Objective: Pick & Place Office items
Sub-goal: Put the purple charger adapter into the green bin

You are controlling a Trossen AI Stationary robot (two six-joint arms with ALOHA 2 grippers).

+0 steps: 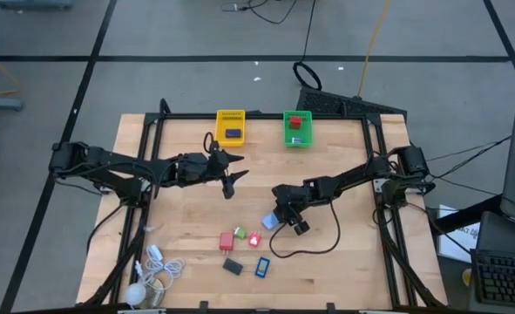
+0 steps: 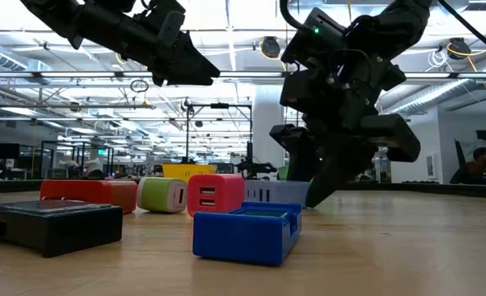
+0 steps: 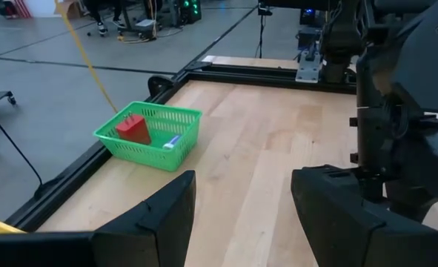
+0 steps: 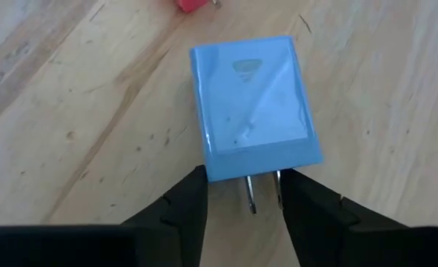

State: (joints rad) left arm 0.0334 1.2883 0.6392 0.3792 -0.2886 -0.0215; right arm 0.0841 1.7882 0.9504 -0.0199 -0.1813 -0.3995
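While right hand (image 4: pixel 242 194) straddles pale-blue charger (image 4: pixel 254 104) prongs, five other items lie loose, two baskets; left hand (image 1: pixel 232 173) apart.

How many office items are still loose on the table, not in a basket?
5: a light blue charger at the right gripper, a red block, a green piece, a black piece and a blue piece. A small red piece beside the green one may make six.

Around your pale wood worktop (image 1: pixel 327 253) you have a grey floor (image 1: pixel 196 78) crossed by dark tape lines. A yellow cable (image 1: pixel 375 44) runs across it, and a keyboard (image 1: pixel 505 277) sits off to one side. Beyond the worktop, the hall shows ceiling lights (image 2: pixel 251 20), metal racking, and a seated person (image 2: pixel 479 164).
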